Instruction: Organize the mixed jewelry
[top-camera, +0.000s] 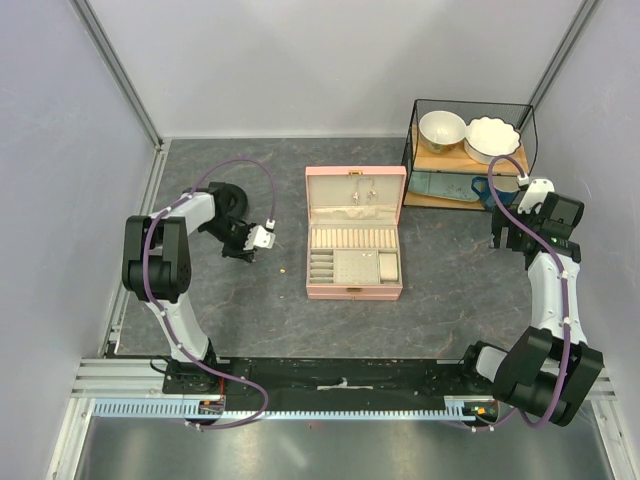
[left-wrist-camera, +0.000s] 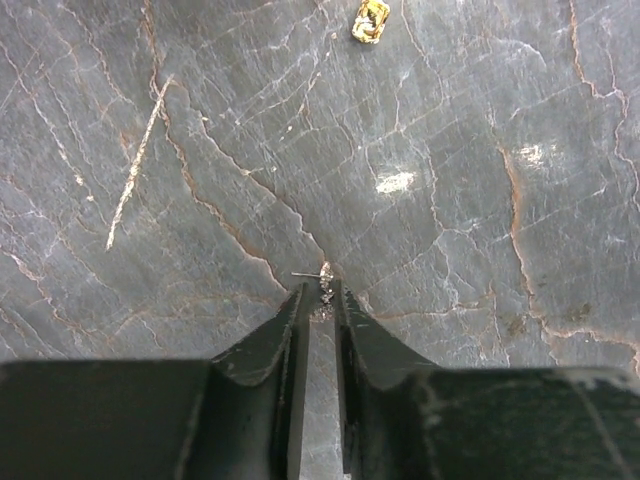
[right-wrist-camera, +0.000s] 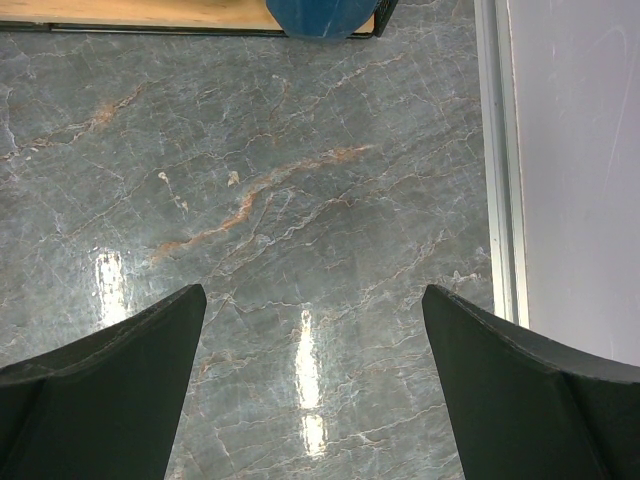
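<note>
The step in hand looks like the pick of 1 item of the mixed jewelry from the table (left-wrist-camera: 500, 330), well to the left of the open pink box (top-camera: 355, 292). The left gripper (left-wrist-camera: 320, 292) is down at the stone surface with its jaws narrow and only a slim gap between them. A tiny pale piece (left-wrist-camera: 324, 288) sits right at the tips, in that gap. Whether the fingers actually pinch it or merely flank it cannot be told from the wrist view. The piece is a small glittering cluster with a thin pin that juts to the left in the left wrist view. The pin therefore lies crosswise to the fingers, roughly along the line on which they close. Judging from that, the hold has to land on the cluster and not on the pin, which could slide or tip out. The next move probably calls for a firm close, a gentle straight lift, and then a carry to 1 of the box's small compartments. A second item, a gold piece (left-wrist-camera: 371, 20), lies apart from the tips further ahead on the table, its longer side tilted from lower left to upper right. The right gripper (right-wrist-camera: 312, 295) hangs over bare table near the right wall, jaws spread wide and holding nothing.
</note>
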